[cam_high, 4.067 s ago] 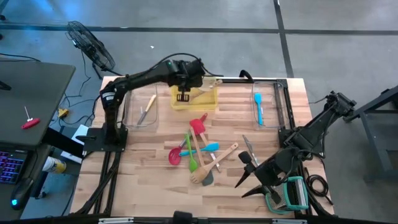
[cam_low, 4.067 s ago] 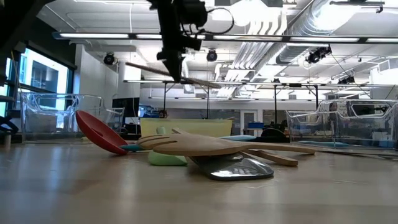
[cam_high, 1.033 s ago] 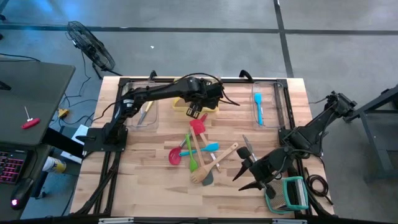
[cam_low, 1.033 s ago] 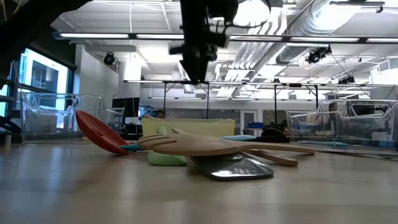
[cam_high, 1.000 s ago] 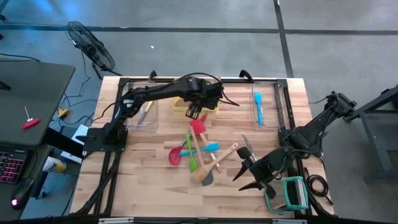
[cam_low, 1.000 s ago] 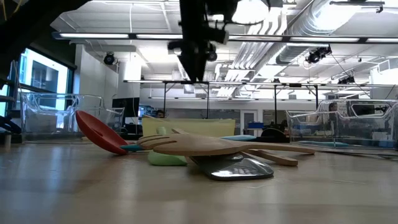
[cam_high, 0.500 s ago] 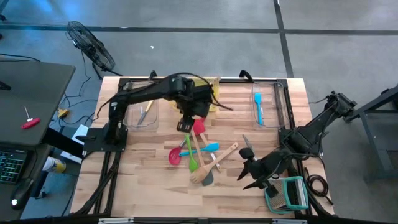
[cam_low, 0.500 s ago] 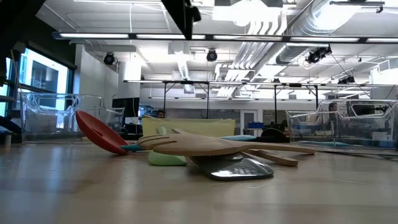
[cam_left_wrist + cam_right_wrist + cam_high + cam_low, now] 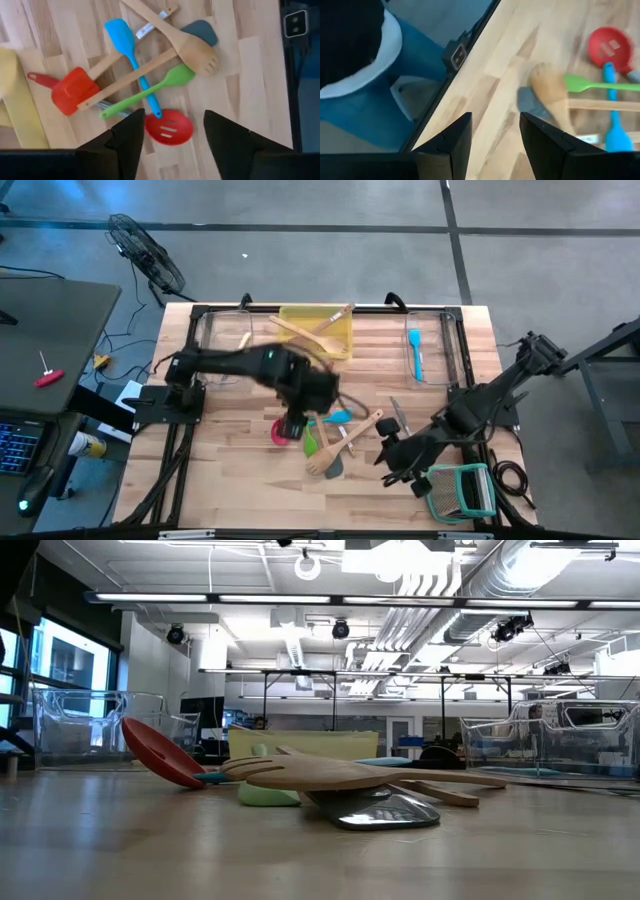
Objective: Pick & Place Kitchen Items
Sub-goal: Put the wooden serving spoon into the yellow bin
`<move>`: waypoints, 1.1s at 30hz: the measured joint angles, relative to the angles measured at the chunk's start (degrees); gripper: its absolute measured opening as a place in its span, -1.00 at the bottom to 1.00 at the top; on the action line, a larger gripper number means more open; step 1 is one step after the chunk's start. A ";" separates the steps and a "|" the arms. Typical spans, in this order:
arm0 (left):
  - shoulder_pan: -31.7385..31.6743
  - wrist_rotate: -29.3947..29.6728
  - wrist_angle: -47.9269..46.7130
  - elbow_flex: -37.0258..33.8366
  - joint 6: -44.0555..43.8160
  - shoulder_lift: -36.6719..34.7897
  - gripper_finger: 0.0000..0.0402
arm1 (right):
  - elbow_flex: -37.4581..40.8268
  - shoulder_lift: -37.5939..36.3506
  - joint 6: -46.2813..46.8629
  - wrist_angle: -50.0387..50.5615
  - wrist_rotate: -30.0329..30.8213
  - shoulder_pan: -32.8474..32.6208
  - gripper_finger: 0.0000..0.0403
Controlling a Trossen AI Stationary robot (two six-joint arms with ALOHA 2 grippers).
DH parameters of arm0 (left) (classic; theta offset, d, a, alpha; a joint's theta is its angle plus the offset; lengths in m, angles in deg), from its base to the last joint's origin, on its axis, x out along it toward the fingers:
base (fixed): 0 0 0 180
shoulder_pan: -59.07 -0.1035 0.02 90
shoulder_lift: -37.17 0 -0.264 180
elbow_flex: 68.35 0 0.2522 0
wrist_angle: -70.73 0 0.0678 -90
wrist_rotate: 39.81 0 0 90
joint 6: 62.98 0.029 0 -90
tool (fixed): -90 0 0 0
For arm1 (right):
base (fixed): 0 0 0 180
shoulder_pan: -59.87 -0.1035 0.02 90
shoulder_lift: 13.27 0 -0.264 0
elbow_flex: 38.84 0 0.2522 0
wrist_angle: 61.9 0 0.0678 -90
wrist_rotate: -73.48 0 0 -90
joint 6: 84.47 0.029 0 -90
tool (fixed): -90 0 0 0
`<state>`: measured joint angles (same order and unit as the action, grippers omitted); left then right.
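Observation:
Several kitchen items lie crossed in a pile at the table's middle: a red slotted spoon (image 9: 170, 130), a blue spatula (image 9: 125, 37), a green spatula (image 9: 165, 82), a wooden forked spoon (image 9: 197, 50), a red spatula (image 9: 75, 90) and a grey spatula (image 9: 204, 31). My left gripper (image 9: 292, 425) (image 9: 173, 117) hovers open above the pile's near left part, pointing steeply down and touching nothing. My right gripper (image 9: 390, 460) (image 9: 495, 120) stands open to the right of the pile, near the front edge, tipped down toward the table. Neither gripper shows in the low view.
A yellow tray (image 9: 340, 340) at the far middle holds wooden utensils. One clear bin (image 9: 205, 340) at the far left holds a yellow-handled knife, another (image 9: 440, 330) at the far right a blue spatula. A metal knife (image 9: 400, 417) lies right of the pile. A teal rack (image 9: 460, 492) sits front right.
My left gripper has swung from the yellow tray's near edge toward the table's near edge and now hangs over the pile; it has risen and rolled about, having opened and let go of a wooden utensil into the tray, and is now empty. My right gripper has sunk a little and tipped further down.

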<state>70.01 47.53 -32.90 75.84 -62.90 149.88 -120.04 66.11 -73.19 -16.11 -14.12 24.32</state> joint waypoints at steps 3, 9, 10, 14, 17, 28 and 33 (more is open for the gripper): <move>4.96 2.27 -0.05 -0.02 -6.93 0.02 -0.01 | 0.00 1.87 -0.02 -0.02 -1.71 -0.02 -0.22; 15.91 12.55 0.48 -0.02 -22.15 0.02 -0.01 | 0.00 4.61 0.69 -0.11 -2.47 -0.01 -0.22; 17.79 15.11 1.01 -0.02 -24.48 0.02 -0.01 | 0.00 4.95 0.88 -0.04 -2.57 -0.02 -0.22; 25.02 25.71 4.67 -0.04 -33.46 0.06 -0.01 | 0.00 5.41 3.65 0.72 -2.04 -0.07 -0.22; 30.08 35.24 6.94 -0.04 -40.04 0.06 -0.01 | 0.00 5.41 7.60 1.20 -2.52 -0.07 -0.22; 38.30 50.43 23.70 -9.31 -49.86 0.79 -0.01 | 0.00 5.41 -0.72 3.41 -2.41 -0.71 -0.22; 38.18 51.23 33.59 -15.96 -49.90 0.75 -0.01 | -0.02 6.75 -4.71 3.39 -2.47 1.19 -0.22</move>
<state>108.19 98.76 0.69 59.88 -112.80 150.63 -120.06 72.86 -77.90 -12.71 -16.58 25.51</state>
